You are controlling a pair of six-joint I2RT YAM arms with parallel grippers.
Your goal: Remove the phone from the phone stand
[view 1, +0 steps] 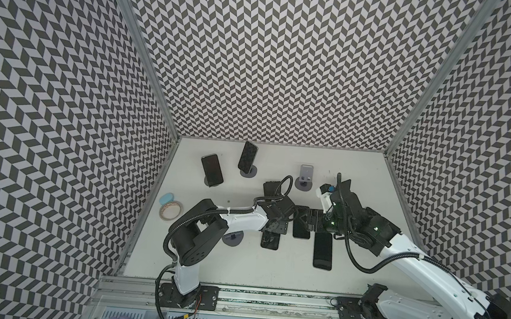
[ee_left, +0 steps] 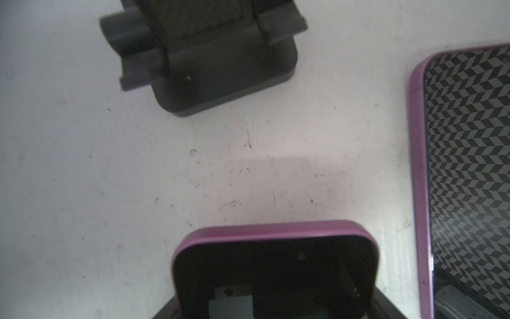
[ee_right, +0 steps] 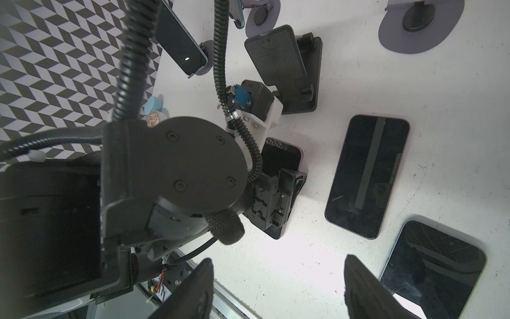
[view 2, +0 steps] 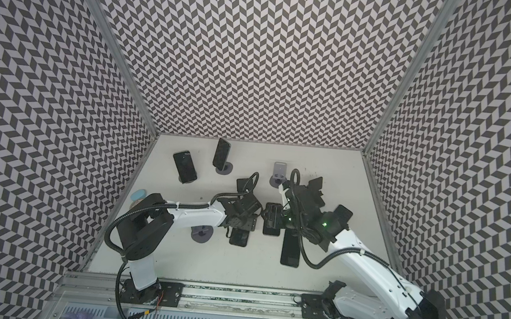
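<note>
A phone in a purple case [ee_left: 276,259] lies under my left gripper [ee_left: 276,310], low over the white table. The jaws stand on either side of the phone's width, and I cannot tell whether they press it. In both top views this phone [view 1: 270,243] [view 2: 238,238] pokes out below the left gripper [view 1: 274,228]. A black folding phone stand [ee_left: 198,55] [view 1: 272,187] stands empty just beyond it. My right gripper [ee_right: 276,287] [view 1: 309,220] hovers open beside it with nothing between its fingers. At the back left, two more phones [view 1: 212,169] [view 1: 247,157] rest on stands.
Two phones [view 1: 301,232] [view 1: 323,250] lie flat near the right gripper. An empty grey stand [view 1: 305,177] is at the back and a round stand base [view 1: 233,238] sits under the left arm. A tape roll [view 1: 170,211] and a blue disc [view 1: 167,199] lie by the left wall.
</note>
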